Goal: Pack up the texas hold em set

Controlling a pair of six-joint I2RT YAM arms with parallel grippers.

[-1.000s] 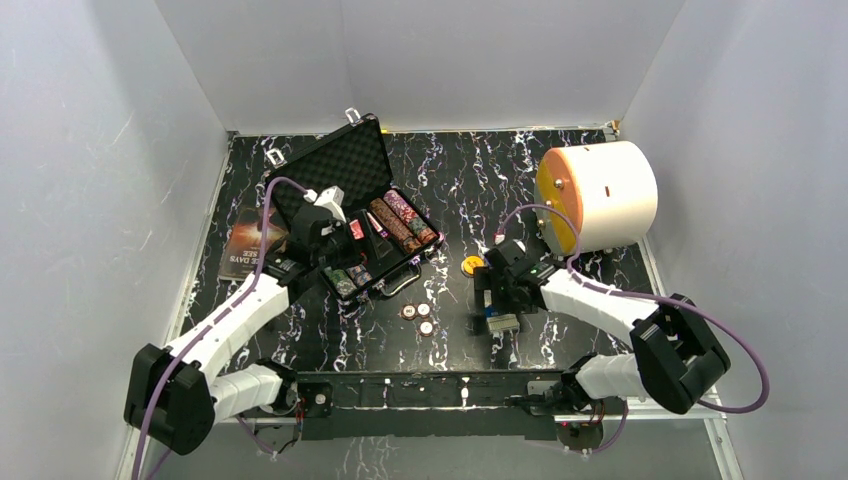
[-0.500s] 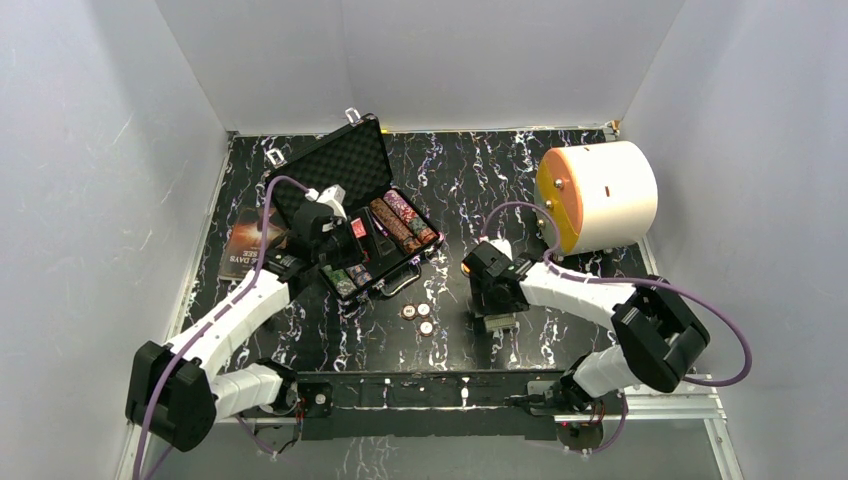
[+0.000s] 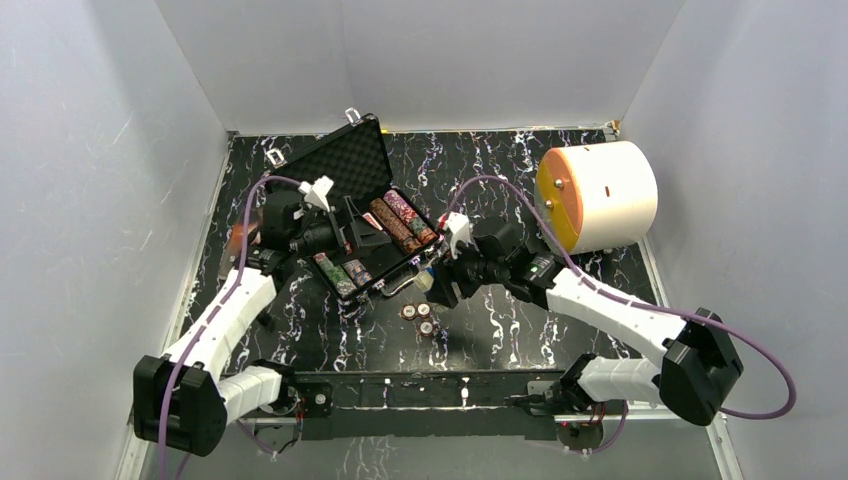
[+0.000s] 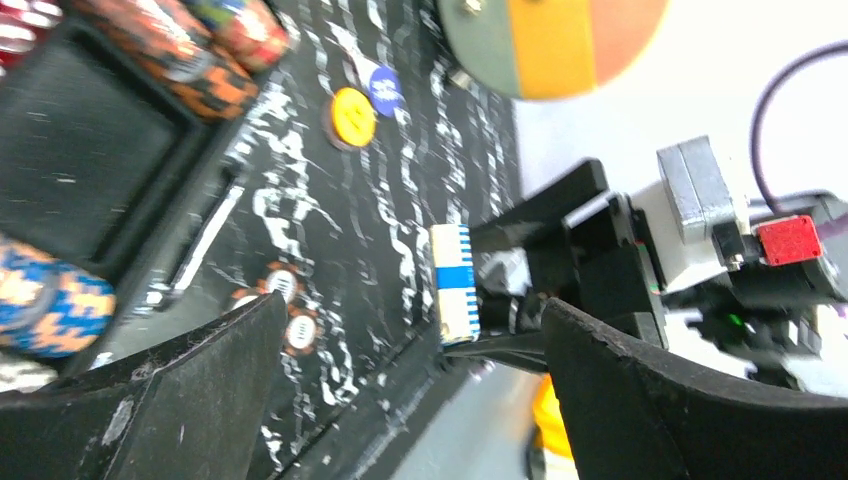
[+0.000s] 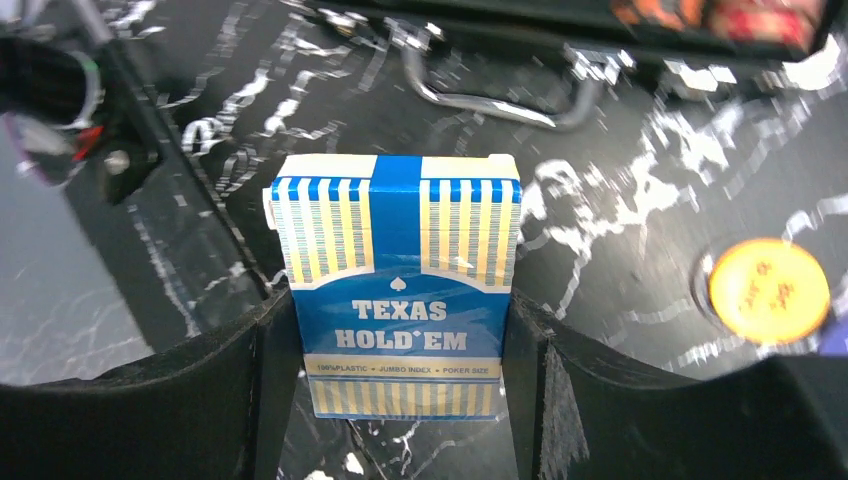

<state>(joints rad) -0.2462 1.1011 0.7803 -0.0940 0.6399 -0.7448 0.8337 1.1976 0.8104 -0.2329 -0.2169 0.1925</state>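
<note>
The deck (image 5: 400, 290) is right of the case (image 3: 335, 165), loose chips (image 3: 410, 311) before it

booklet (image 3: 236, 240) mostly hidden behind left arm (image 3: 225, 320), case (image 5: 520, 12) cut off at top edge of right wrist view, cylinder (image 4: 600, 40) blurred and cropped in left wrist view
</note>
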